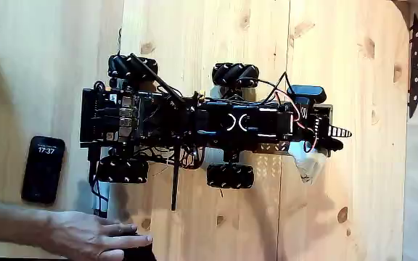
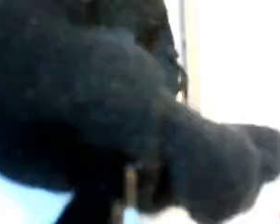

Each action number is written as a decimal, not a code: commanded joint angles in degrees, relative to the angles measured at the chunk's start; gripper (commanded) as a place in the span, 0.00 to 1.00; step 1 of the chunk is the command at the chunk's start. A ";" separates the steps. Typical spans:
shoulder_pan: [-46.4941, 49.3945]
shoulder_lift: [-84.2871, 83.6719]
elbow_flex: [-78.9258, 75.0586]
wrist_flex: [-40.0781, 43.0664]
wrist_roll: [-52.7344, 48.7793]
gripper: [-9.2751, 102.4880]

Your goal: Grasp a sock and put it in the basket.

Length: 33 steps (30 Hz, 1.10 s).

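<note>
The wrist view is taken up by a blurred dark mass right against the lens, with a rounded end reaching toward the right edge. The hand [image 1: 332,133] is open and not gripping the sock, though the fingers themselves are too blurred to make out.

In the fixed view the wheeled robot [image 1: 194,123] lies across the wooden table [image 1: 194,43], its arm stretched to the right and the hand at the far end. A black lump sits under the person's hand, likely the sock. Just beneath the arm's front, a patch of perforated metal shows: part of the robot's own chassis. A white fabric bundle [image 1: 310,168] rests just beside it.

A phone [image 1: 43,168] lies at the left, and a person's hand [image 1: 93,233] rests on the table's lower left edge.

The grasp is not done yet. What is left is grasping the sock, bringing it over the basket and letting go.
</note>
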<state>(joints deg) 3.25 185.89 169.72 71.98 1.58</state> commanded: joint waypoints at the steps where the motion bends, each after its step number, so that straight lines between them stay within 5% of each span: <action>1: -0.09 0.18 0.00 8.09 -2.37 0.46; 33: 7.03 0.18 0.00 8.17 -2.72 0.46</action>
<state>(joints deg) 9.67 185.89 169.37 72.42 -1.32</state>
